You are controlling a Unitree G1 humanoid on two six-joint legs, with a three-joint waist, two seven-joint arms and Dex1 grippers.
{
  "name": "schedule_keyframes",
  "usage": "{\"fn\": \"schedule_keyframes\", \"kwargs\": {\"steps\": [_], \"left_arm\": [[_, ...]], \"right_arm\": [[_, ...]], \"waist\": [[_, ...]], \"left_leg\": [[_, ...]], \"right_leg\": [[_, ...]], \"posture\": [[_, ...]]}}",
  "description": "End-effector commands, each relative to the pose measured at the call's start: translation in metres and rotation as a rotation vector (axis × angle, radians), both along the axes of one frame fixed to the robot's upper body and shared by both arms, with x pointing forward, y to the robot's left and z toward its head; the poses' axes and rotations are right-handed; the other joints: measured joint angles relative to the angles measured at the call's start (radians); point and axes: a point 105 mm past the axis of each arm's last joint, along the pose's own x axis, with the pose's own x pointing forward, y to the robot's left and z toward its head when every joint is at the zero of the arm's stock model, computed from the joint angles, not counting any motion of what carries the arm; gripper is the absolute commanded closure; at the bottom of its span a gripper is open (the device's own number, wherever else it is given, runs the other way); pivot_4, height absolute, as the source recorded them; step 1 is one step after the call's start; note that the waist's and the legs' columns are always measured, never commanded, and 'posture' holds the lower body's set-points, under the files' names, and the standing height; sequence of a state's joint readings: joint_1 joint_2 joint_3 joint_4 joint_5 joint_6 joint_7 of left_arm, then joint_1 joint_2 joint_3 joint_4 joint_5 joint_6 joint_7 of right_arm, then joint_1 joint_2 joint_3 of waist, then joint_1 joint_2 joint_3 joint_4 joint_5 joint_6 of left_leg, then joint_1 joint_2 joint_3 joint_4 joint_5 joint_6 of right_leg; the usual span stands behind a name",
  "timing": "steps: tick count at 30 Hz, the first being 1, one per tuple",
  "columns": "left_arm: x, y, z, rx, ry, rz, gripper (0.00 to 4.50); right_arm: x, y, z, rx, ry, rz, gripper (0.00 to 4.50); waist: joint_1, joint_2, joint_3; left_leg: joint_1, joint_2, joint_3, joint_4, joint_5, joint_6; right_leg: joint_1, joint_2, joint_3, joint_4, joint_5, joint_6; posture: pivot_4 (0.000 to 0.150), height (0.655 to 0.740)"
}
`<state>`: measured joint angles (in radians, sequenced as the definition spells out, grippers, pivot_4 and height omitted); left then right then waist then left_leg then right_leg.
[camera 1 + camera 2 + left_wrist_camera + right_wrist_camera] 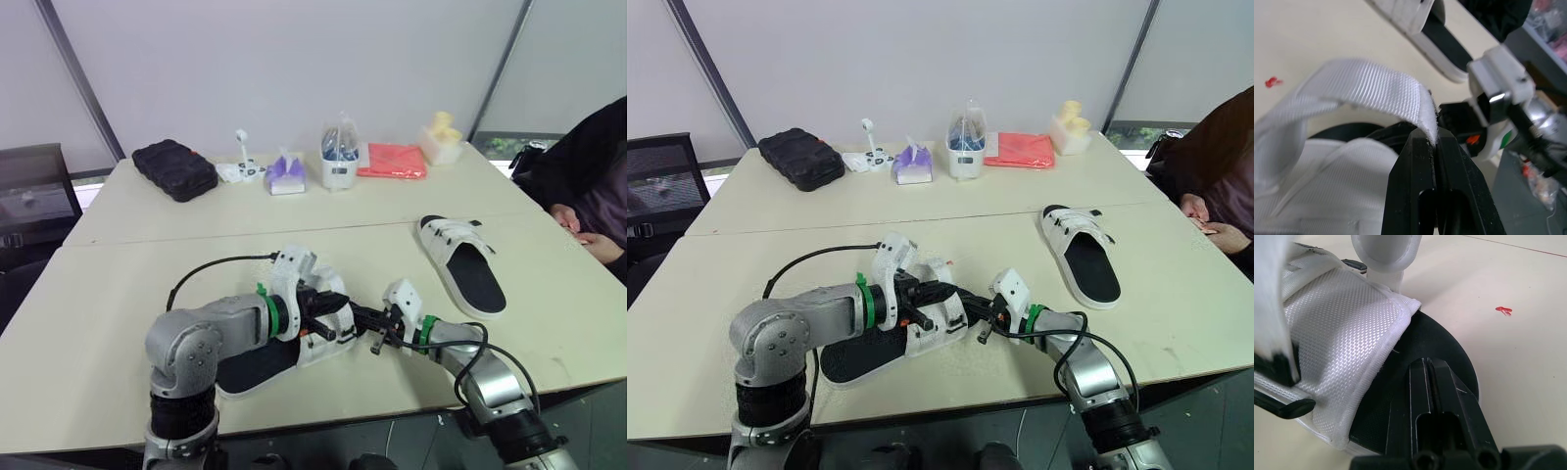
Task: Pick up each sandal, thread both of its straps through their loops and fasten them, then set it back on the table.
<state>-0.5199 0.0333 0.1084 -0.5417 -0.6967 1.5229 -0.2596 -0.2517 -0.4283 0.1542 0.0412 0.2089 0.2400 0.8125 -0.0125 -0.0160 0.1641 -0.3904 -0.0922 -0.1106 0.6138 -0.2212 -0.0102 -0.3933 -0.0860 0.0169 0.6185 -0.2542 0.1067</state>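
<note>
Beige table point(118, 284) against white wall point(294, 59), left hand point(1435, 139) pinching sandal strap point(1371, 88), right hand point(1429, 363) clenched.

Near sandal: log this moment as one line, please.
near sandal on table | left gripper shut on strap end | right gripper shut, at that sandal | far sandal on table, apart from both grippers

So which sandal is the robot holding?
The white sandal with the black sole nearest the robot; the left pincer pinches its strap. The other sandal lies apart.

On the desk point(108, 284), the second sandal point(465, 264) lies behind and right of the near sandal point(857, 357), the tissue pack point(286, 176) well behind it.
</note>
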Motion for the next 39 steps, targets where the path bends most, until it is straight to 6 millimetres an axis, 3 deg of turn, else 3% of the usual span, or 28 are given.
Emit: {"fn": "schedule_keyframes", "kwargs": {"steps": [1,15,39], "left_arm": [[-0.0014,-0.0004,0.0047,-0.025,0.003,-0.017,4.47],[-0.0055,-0.0023,-0.0040,0.010,0.034,-0.048,4.47],[-0.0036,-0.0024,0.0038,-0.037,0.041,-0.046,4.47]], "right_arm": [[-0.0091,0.0002,-0.0291,-0.042,0.112,-0.004,4.50],[-0.0110,0.0002,-0.0302,-0.044,0.113,-0.007,4.50],[-0.0104,0.0022,-0.0319,-0.044,0.116,-0.011,4.50]], "waist": [[0.000,0.000,0.000],[0.001,0.000,0.000],[-0.001,0.000,0.000]], "left_leg": [[0.000,0.000,0.000,0.000,0.000,0.000],[0.000,0.000,0.000,0.000,0.000,0.000],[0.000,0.000,0.000,0.000,0.000,0.000]], "right_leg": [[0.000,0.000,0.000,0.000,0.000,0.000],[0.000,0.000,0.000,0.000,0.001,0.001],[0.000,0.000,0.000,-0.001,0.001,0.001]], "posture": [[0.150,0.7400],[0.150,0.7400],[0.150,0.7400]]}}
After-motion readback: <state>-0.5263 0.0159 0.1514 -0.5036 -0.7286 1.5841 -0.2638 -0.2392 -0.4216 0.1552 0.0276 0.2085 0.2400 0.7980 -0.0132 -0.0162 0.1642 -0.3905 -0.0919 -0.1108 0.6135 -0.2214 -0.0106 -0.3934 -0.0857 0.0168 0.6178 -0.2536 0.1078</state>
